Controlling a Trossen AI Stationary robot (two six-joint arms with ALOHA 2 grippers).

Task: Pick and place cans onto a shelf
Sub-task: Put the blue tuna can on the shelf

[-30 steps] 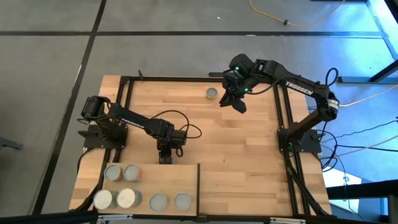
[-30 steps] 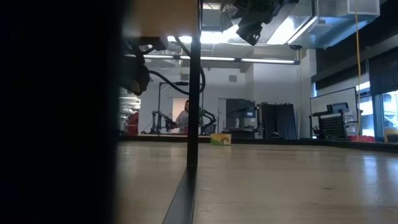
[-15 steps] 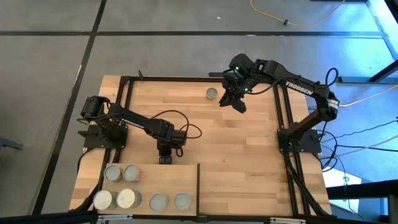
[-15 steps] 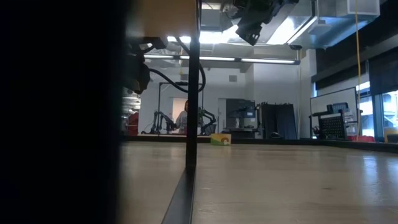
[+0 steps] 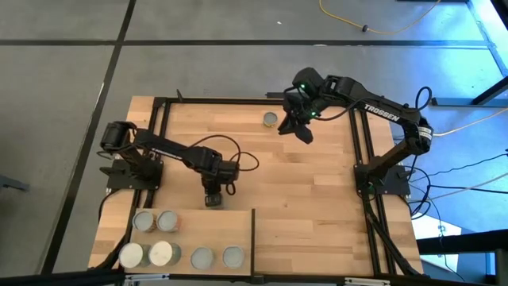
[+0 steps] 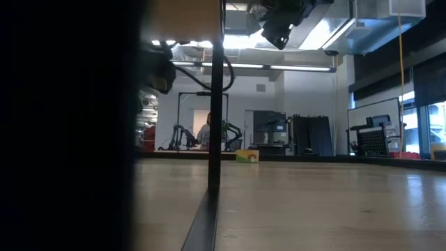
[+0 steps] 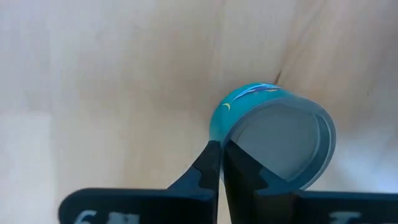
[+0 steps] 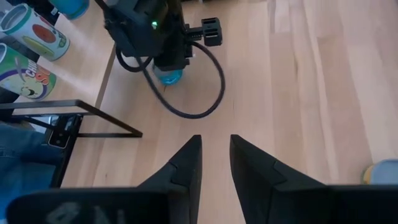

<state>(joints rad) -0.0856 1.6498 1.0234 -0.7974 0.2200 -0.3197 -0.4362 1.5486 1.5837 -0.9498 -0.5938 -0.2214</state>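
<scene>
Eight cans show from above: six on the shelf (image 5: 230, 230) at the desk's (image 5: 317, 206) seven o'clock corner, two whitish-topped, one can (image 5: 271, 119) near twelve o'clock, and a teal can (image 7: 273, 134) under the left hand (image 5: 213, 199), mostly hidden there. The left hand's fingers (image 7: 211, 168) are pressed together on that can's rim, gripping it. The right hand (image 5: 300, 131) hangs parted, just beside the twelve o'clock can. The low view is half blacked out.

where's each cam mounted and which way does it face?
High: overhead, straight down on table; both arms whole.
Low: tabletop height, level across into room; shelf upright, right arm overhead.
Left wrist: down past shut left hand at teal can.
Right wrist: past open right hand toward left arm.
Shared: both wrist views show that can.
</scene>
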